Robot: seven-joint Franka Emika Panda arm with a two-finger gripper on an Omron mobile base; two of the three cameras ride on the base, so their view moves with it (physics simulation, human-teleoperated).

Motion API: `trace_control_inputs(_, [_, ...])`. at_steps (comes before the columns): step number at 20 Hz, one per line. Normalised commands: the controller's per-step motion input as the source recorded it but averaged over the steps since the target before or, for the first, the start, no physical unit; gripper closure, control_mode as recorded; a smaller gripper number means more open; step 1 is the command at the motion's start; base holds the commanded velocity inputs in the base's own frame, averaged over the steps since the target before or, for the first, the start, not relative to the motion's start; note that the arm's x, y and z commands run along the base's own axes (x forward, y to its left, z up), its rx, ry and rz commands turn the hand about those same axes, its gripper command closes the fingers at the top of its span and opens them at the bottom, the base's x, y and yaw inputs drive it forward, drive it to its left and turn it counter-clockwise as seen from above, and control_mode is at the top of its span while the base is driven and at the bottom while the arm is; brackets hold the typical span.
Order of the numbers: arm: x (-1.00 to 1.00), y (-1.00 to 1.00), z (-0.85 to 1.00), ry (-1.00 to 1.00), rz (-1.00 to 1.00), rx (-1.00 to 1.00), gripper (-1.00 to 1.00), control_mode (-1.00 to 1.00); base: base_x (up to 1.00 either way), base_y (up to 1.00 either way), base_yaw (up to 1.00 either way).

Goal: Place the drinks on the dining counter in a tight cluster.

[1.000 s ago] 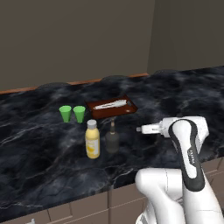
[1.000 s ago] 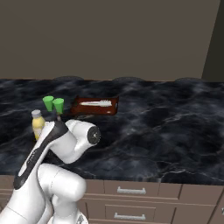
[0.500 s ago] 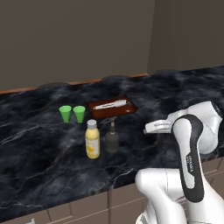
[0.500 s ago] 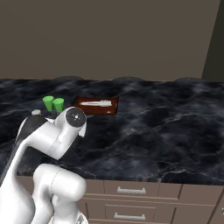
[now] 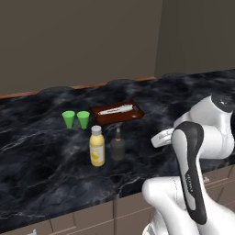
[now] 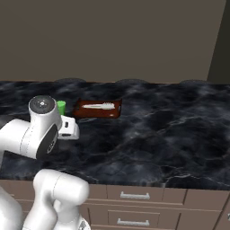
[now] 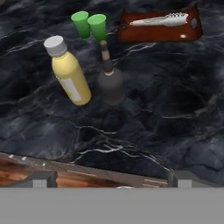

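Note:
Two drinks stand side by side on the dining counter: a yellow bottle with a pale grey cap, and just right of it a dark grey narrow-necked bottle, a small gap between them. My gripper hangs open and empty above the counter's near edge, looking down at both bottles from the front. Its fingertips stand wide apart, well short of either bottle. In the left base view my hand is to the right of the dark bottle.
Two small green cups stand just behind the bottles. A brown tray holding a white utensil lies behind and right of them. One green cup peeks past my arm. Beige drawers run under the counter.
My arm's upper links have swung up and over while the hand stayed nearly in place right of the bottles. The jaws stayed open. Bottles, cups and tray have not moved.

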Motion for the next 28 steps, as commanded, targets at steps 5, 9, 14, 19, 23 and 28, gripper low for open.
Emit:
trace_control_inputs(5, [-0.03,0.0,0.0,-0.02,-0.01,0.0,-1.0,-1.0,0.0,0.0,0.0])
trace_control_inputs(9, [0.0,0.0,0.0,0.0,0.0,0.0,-1.0,-1.0,0.0,0.0,0.0])
trace_control_inputs(14, [-0.1,0.01,0.0,-0.01,0.0,0.0,-1.0,1.0,-0.11,0.03,0.0])
trace_control_inputs(19, [0.0,0.0,0.0,0.0,0.0,0.0,-1.0,1.0,-0.67,0.17,0.04])
trace_control_inputs(23, [0.0,0.0,0.0,0.0,0.0,0.0,-1.0,1.0,-0.79,0.2,0.12])
trace_control_inputs(28, [0.0,0.0,0.0,0.0,0.0,0.0,-1.0,1.0,-0.4,0.24,0.63])
